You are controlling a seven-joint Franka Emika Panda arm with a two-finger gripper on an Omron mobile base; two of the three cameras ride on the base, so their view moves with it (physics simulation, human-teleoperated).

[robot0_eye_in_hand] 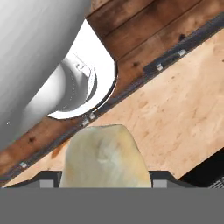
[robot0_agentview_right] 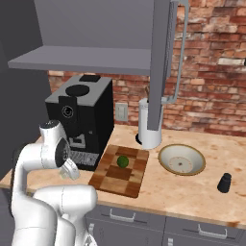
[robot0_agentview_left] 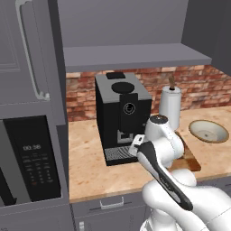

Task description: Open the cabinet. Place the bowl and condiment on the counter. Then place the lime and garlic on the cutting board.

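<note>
Gripper in the hand view: its two dark fingertips stand fairly wide apart and the whitish, lumpy garlic bulb fills the gap between them, so the jaws appear closed on it. The bulb bulges a short way up the picture away from the tips, broad at the tips and narrower at its far end. Behind it lies the beige speckled stone counter, whose front edge crosses the picture on a slant; past that edge are a dark strip of drawer fronts and a brown plank floor.

From the left base view, the white arm folds in front of the black box-shaped coffee machine, hiding much of the checkered wooden cutting board. The wide cream bowl with a tan rim sits upright on the counter right of the board, nothing in it. A white paper-towel roll stands behind the board. The grey wall cabinet is open, its door swung out at the left above a black microwave.

From the right base view, the small dark-green lime rests on the board near its back edge, with bare board in front of it toward the counter's edge. The bowl is just right of the board, apart from it. The slim black condiment bottle stands upright further right, with bare counter around it. The cabinet's other door hangs open edge-on over the paper-towel roll.
</note>
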